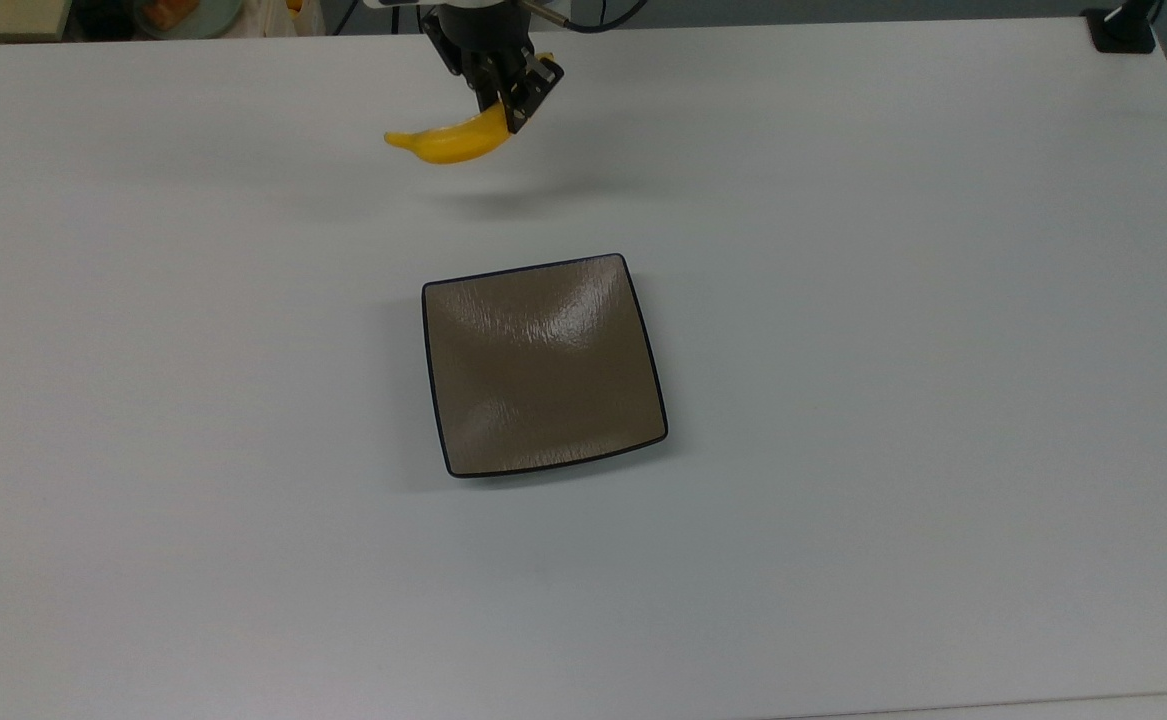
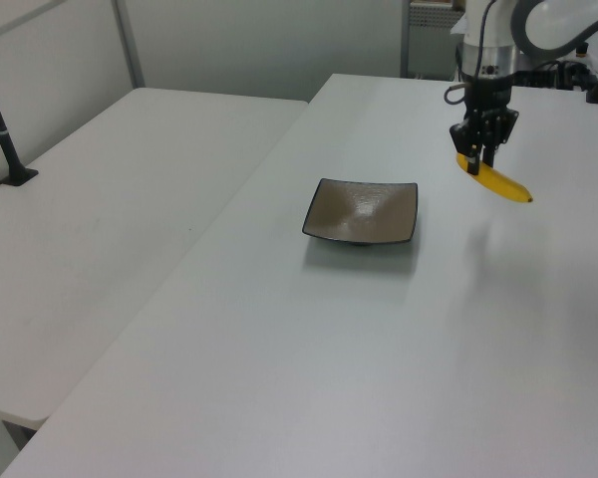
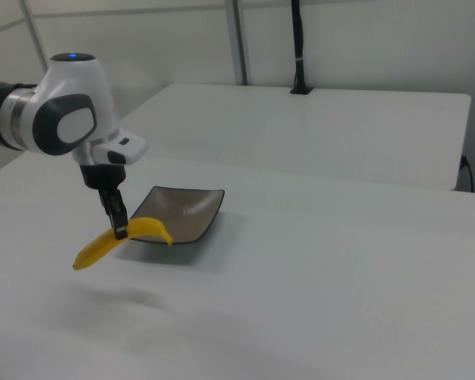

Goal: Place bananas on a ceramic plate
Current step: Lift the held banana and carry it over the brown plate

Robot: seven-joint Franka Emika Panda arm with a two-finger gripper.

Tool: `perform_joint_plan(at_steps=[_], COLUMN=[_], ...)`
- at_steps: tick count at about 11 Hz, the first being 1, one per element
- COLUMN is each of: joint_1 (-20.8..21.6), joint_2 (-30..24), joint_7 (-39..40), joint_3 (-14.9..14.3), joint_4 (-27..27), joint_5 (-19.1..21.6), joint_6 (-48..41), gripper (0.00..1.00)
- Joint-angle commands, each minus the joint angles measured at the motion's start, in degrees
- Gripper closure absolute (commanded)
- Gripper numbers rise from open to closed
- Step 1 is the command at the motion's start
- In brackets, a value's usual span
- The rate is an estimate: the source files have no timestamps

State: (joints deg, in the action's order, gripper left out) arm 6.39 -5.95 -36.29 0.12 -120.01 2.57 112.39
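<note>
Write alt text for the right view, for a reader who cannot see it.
A white robot arm's pincer holds a yellow banana in the air above a white table, gripping it near its middle, with one end drooping toward the right view's left. Behind it, an empty square brown plate sits on the table.

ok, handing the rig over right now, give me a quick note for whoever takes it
Hand: shut on the banana, gripping it near its middle; the fruit hangs in the air above the white table.
Ceramic plate: bare, mid-table, apart from the fruit.
Done: pickup and lift.
Left: carry the banana over the plate, lower it, release.
</note>
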Motion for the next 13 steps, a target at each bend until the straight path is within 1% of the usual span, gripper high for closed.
perform_joint_plan(at_steps=[1, 3, 6, 7, 8, 10, 13], joint_1=[-0.50, -0.59, -0.68, -0.68, -0.68, -0.59, -0.33], joint_2=[7.17, 9.80, 17.53, 19.38, 20.88, 21.94, 25.54], joint_7=[2.10, 2.10, 1.22, 1.13, 1.13, 1.13, 1.22], joint_3=[0.59, 0.59, 0.59, 0.59, 0.59, 0.59, 0.59], joint_4=[10.57, 14.61, 23.39, 24.99, 26.31, 26.50, 26.67], joint_5=[-0.90, -0.64, 0.15, 0.41, 0.50, 1.11, 2.43], joint_6=[-3.32, -2.53, -2.44, -2.27, -0.79, 4.30, 10.63], gripper=[0.72, 0.72, 0.72, 0.72, 0.72, 0.72, 0.72])
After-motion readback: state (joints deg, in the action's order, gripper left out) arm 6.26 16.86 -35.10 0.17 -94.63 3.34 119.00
